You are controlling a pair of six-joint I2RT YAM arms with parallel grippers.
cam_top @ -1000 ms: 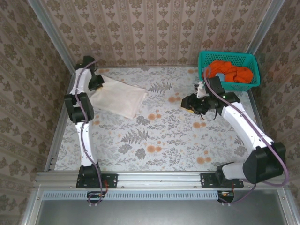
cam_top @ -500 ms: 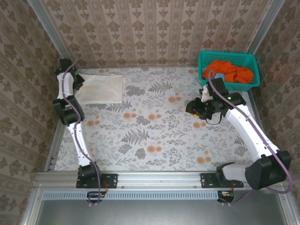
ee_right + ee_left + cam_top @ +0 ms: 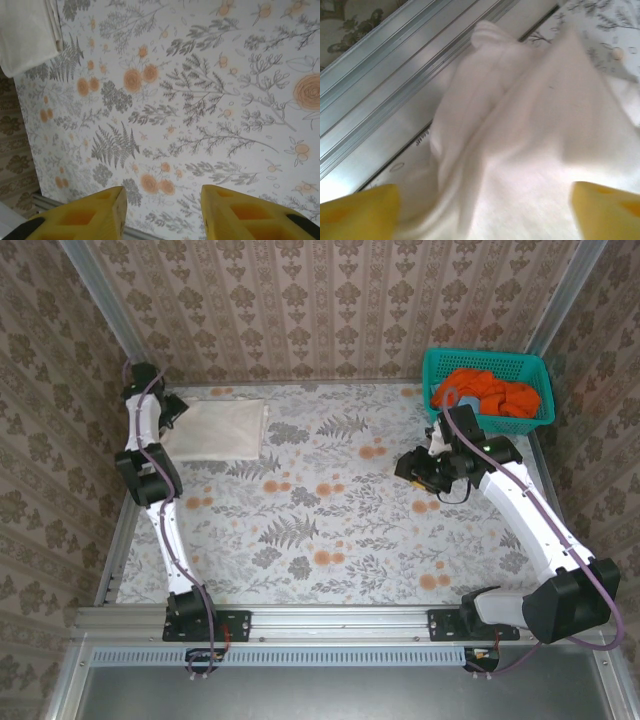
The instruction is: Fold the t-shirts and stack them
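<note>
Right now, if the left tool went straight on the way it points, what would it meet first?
Most likely the cream-white t-shirt, bunched just ahead of the open left tool; the metal rail lies beyond it, though depth is unclear.

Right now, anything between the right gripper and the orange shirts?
Only the teal basket's wall; the orange shirts lie heaped inside it, its top open. The right gripper hangs over bare table in front.
</note>
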